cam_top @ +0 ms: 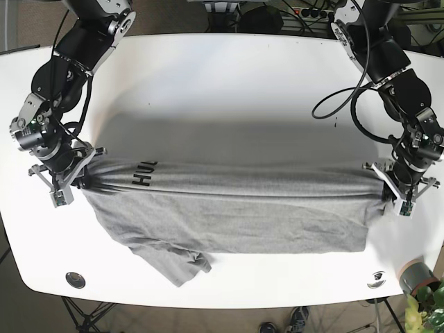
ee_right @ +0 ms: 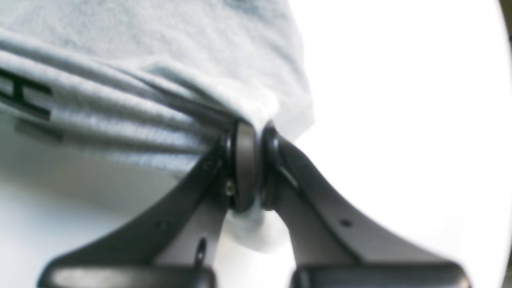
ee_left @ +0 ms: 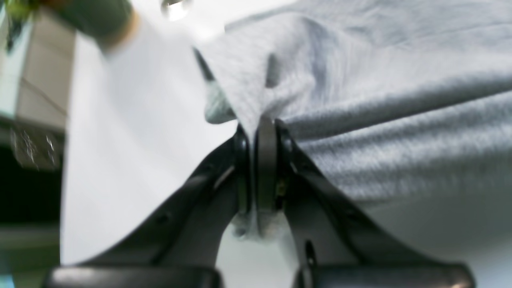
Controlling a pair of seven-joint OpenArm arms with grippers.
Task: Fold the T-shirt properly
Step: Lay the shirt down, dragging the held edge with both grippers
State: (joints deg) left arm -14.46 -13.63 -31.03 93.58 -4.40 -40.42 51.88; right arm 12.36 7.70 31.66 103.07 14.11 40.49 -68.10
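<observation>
T-shirt [cam_top: 236, 215] across white table [cam_top: 229, 83]

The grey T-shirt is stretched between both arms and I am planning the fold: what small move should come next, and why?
Probably carry the held edge back together, away from the lower half, and lower it. Both the left gripper and the right gripper are shut on the grey cotton T-shirt, its top edge taut between them, while the rest lies flat on the white table.

Bright overhead light, blown-out white table [cam_top: 229, 76], blurred wrist views.
</observation>
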